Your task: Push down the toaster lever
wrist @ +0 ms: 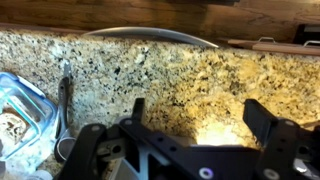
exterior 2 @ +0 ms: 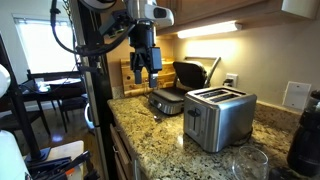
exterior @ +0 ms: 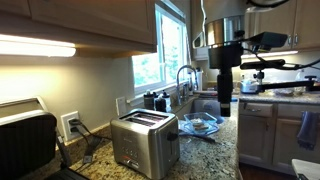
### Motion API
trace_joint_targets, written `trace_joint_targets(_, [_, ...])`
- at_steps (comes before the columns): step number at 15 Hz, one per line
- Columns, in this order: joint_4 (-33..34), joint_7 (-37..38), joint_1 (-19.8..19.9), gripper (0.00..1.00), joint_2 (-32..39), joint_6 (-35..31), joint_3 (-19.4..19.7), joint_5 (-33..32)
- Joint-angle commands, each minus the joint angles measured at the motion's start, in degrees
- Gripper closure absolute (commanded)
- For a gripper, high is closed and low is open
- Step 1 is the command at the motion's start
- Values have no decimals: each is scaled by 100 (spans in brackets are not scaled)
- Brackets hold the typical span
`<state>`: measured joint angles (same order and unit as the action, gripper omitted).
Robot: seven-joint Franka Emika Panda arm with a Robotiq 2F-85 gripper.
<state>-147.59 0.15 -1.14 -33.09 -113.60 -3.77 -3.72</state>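
Items as seen in an exterior view, from the left edge. Black appliance: stands on the speckled stone bench, left of the toaster and apart from it. Wall socket: on the wall behind and left of the toaster. Toaster: brushed steel, two dark slots on top, upright on the bench near its front edge, with an end face turned toward the camera. It also shows from its other side. Toaster lever: a black tab on an end face of the toaster. Glass dish: on the bench just right of the toaster and a little behind it. Tap: behind the dish, right of the toaster, below the window. Arm: comes down from above, right of the toaster. Jaws: hang in the air higher than the toaster's top, off to its side and well apart from it, touching nothing. In the wrist view they are spread wide with nothing between them, over bare bench. Blue-rimmed clear container: at that view's left edge.
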Motion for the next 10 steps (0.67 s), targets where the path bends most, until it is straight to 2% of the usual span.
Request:
trace_joint_targets(1, [302, 281, -56, 0, 525, -762, -15, 145])
trace_joint_targets(6, [583, 695, 126, 0, 1210, -1712, -14, 32])
trace_joint_targets(10, [705, 1015, 290, 0, 1634, -1965, 52, 16])
